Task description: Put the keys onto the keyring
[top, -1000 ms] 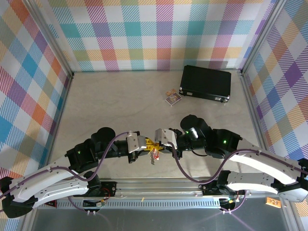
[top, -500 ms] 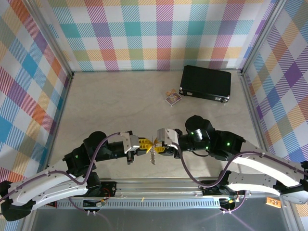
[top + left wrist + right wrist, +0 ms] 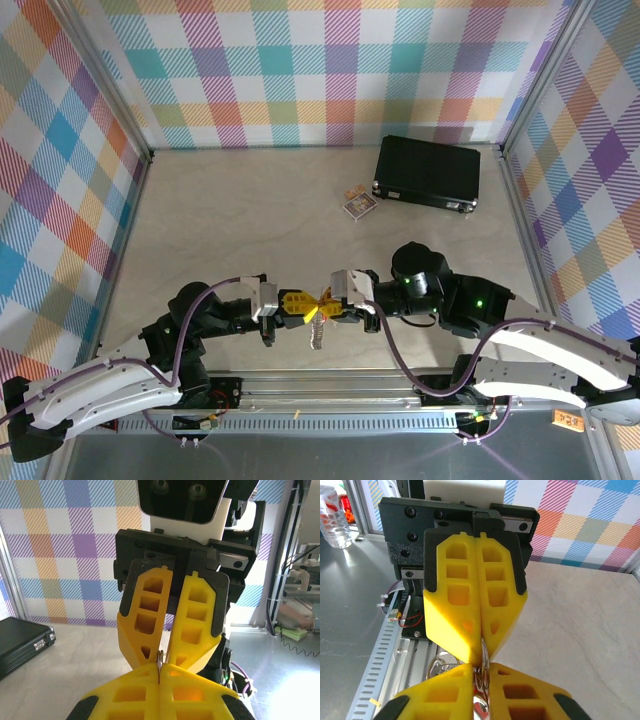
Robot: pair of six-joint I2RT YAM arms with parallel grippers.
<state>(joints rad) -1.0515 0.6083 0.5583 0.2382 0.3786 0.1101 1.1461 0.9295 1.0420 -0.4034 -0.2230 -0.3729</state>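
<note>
Top view: I have the left gripper [image 3: 306,306] and the right gripper [image 3: 330,305] tip to tip above the near edge of the table [image 3: 250,220], well apart from the black case [image 3: 428,172] and the card packet [image 3: 359,201]. I judge this nose-to-nose pose lets one arm steady the keyring [image 3: 317,335] in the air while the other works metal onto it, with nothing resting on the table to slip. The keyring hangs as a short silvery-grey dangle just below the meeting point. Left wrist view: the left gripper [image 3: 159,680] is clenched on a thin metal strip [image 3: 159,661], seen edge-on between its pads. I cannot tell whether this is the key's blade or the ring wire. The right gripper [image 3: 161,652] faces it, fingers drawn almost together, tips touching the same spot. Right wrist view: the right gripper [image 3: 481,677] is closed on the keyring [image 3: 483,652], whose thin bright wire curves up out of the pinch while more silver bunches below, above the slotted rail [image 3: 375,655]. The left gripper [image 3: 481,647] sits opposite, fingers pressed flat together. Key: I cannot separate a red head from the metal at the pinch, so I treat threading as unconfirmed.
</note>
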